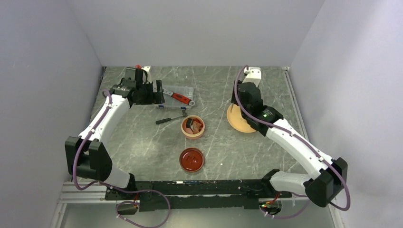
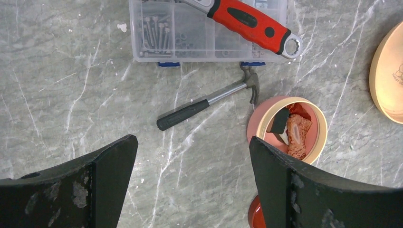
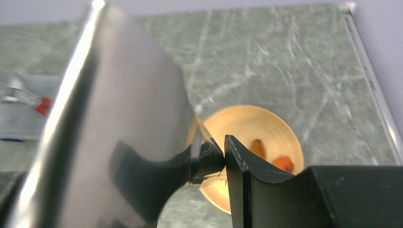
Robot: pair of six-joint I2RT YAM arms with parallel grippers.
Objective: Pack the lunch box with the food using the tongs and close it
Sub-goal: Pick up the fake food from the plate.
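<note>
Left wrist: plate, near lunch box, bears unreadable print.

We find the lunch box mid-counter with food in it, its lid in front, the hammer and case behind-left, and the plate, also bearing food, to the right.

1. Table: grey veined stone look, smooth, faint sheen.
2. Case: clear glossy plastic.
3. Wrench: red/black plastic-looking grip, bright metal ends.
4. Hammer: matt black grip, shiny metal shaft & head.
5. Box: smooth, matt; lid glossy, reflections seen.
6. Plate: smooth, satin.
7. Tongs: polished metal, mirror-like.
8. Left gripper fingers: matt black plastic, scuffed w/ pale flecks.
</note>
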